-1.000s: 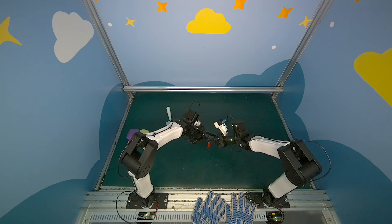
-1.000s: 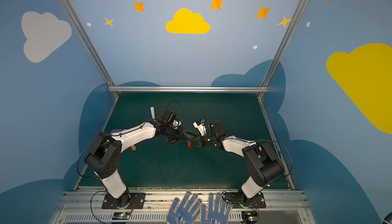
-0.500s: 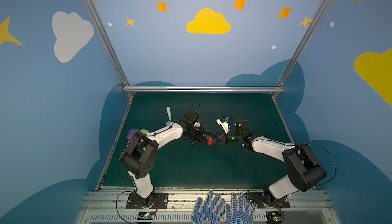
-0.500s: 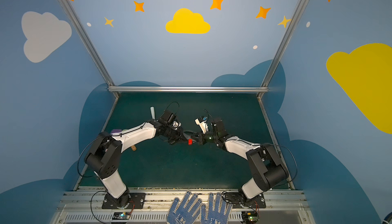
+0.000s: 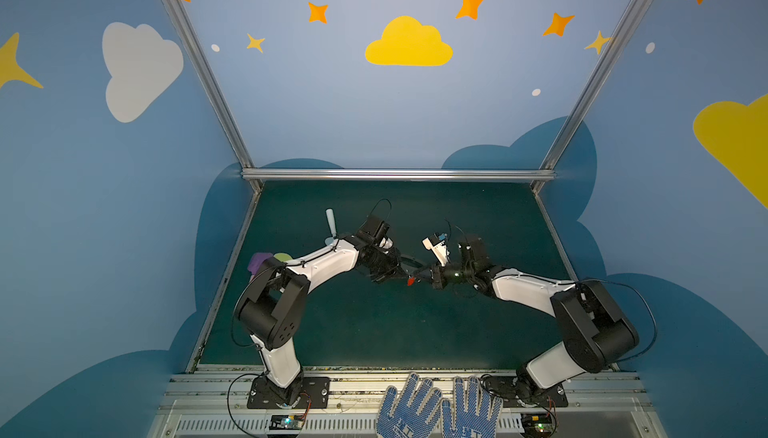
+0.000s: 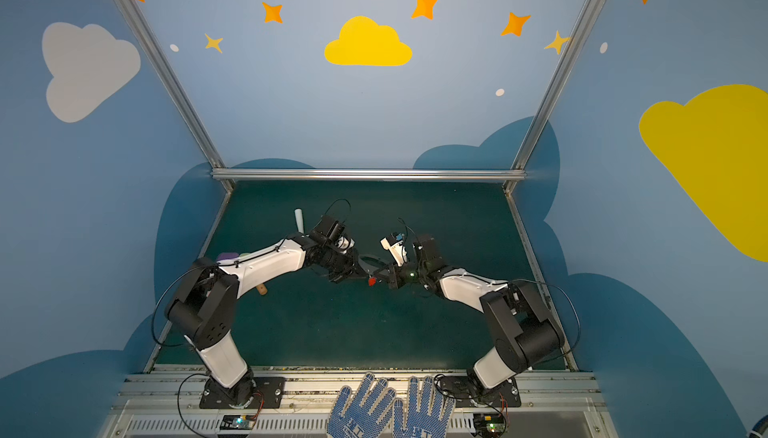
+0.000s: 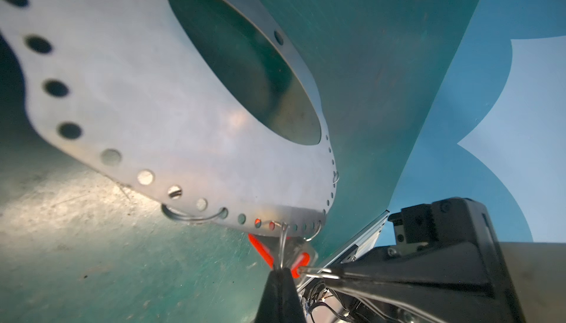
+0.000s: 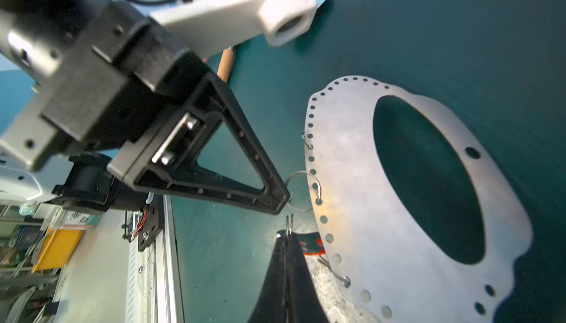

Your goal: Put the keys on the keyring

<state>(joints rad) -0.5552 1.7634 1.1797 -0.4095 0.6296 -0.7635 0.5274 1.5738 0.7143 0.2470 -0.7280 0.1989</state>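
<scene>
A: Barely anything has moved in the last second; the right arm's elbow has swung slightly outward, and both grippers stay tip to tip mid-table.

B: What do they hold?

A: The left gripper (image 7: 278, 275) is pinched tight on a small silver wire ring (image 8: 303, 191) threaded through the rim of the flat grey oval metal plate with a large central hole (image 7: 153, 107); the right gripper (image 8: 287, 238) is clamped on a thin wire loop (image 8: 289, 222).

B: And the key?

A: The small silver key with a red-orange plastic head (image 7: 262, 249) sits just beside the right fingertips, partly hidden behind the plate's edge, over the dark green table (image 5: 374, 324).
</scene>
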